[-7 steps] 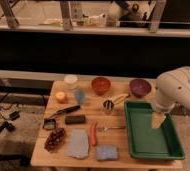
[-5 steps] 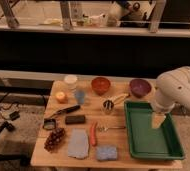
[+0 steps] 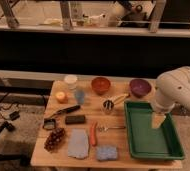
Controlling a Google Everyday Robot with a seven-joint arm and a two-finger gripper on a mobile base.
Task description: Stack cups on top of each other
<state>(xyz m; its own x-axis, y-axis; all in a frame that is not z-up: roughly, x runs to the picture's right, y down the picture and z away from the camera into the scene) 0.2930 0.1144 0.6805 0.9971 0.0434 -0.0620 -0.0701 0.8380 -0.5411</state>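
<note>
A small shiny silver metal cup (image 3: 108, 106) with a dark inside stands near the middle of the wooden table (image 3: 118, 142). A small light-blue tumbler (image 3: 80, 96) stands to its left, in front of a white cup (image 3: 70, 81). The two cups stand apart. My gripper (image 3: 158, 120) hangs from the white arm (image 3: 178, 90) at the right, over the green tray (image 3: 149, 131), well right of both cups and holding nothing that I can see.
A red bowl (image 3: 101, 84) and a purple bowl (image 3: 140, 87) stand at the back. A banana (image 3: 119, 98), orange (image 3: 61, 96), carrot (image 3: 93, 134), fork (image 3: 110, 128), grapes (image 3: 55, 139), blue cloth (image 3: 78, 144), blue sponge (image 3: 107, 152), black block (image 3: 75, 119) and a dark tool (image 3: 63, 111) lie around.
</note>
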